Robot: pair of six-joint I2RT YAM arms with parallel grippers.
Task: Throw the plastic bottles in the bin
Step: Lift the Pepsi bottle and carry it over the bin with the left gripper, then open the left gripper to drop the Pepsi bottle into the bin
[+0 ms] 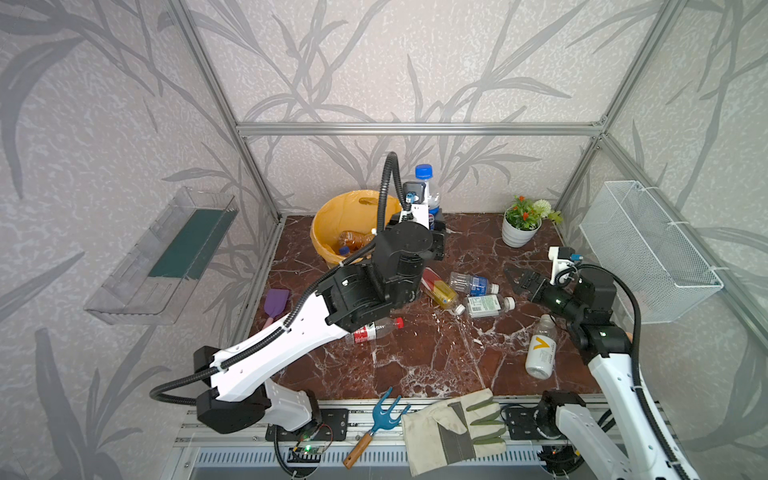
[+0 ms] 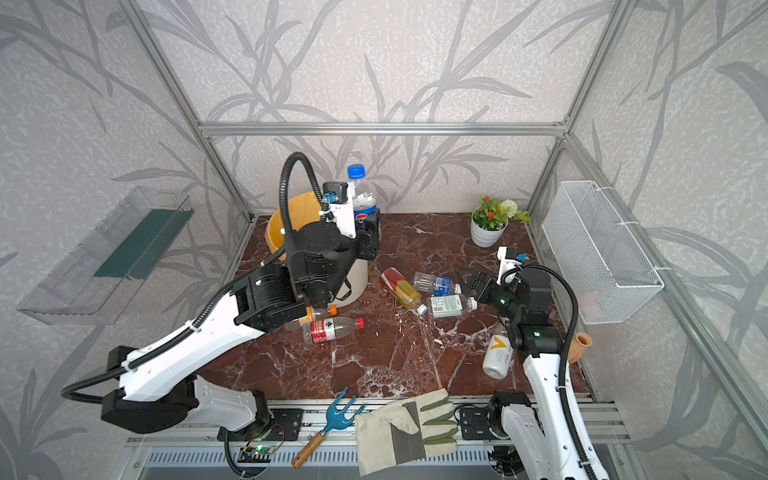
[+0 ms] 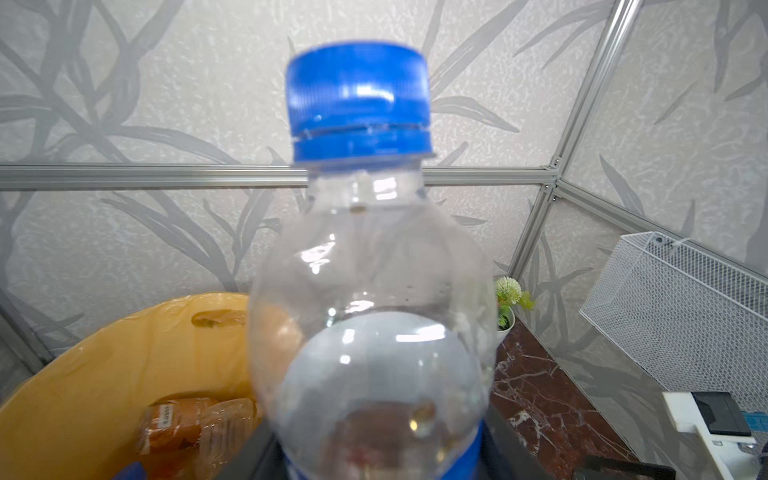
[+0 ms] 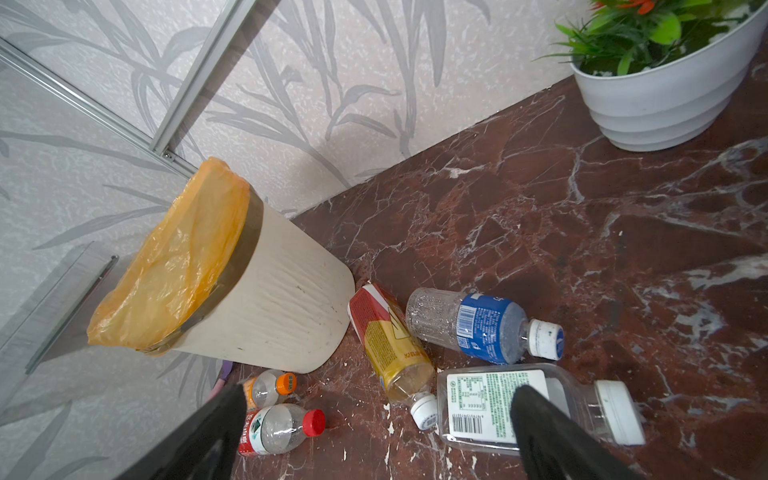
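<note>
My left jaws are clamped on the lower body of a clear Pepsi bottle [image 2: 362, 199] with a blue cap. It is held upright just beside the rim of the bin [image 2: 275, 226], on the side nearer the flower pot [image 2: 484, 235]. The wrist view shows the orange liner off to one side of the bottle, so I judge it is not yet over the opening.

To do the drop well, I would carry the bottle across until its base sits over the middle of the liner. I would keep it above the rim and only then let go, because a release here could bounce it off the edge onto the bench [image 1: 415, 365]. Two amber bottles [image 1: 353, 242] already lie in the bin.

My right jaws stand wide, hovering over a clear bottle with a green-and-white label [image 4: 494, 395], a barcode and print too small to read.

The Pepsi roundel and name are the only brand I can read. A white bottle [image 1: 540, 351] carries a yellow V-like mark. The other bottles' labels, red-and-yellow [image 4: 386, 332], blue [image 4: 484, 326] and red [image 1: 372, 331], are not legible.
</note>
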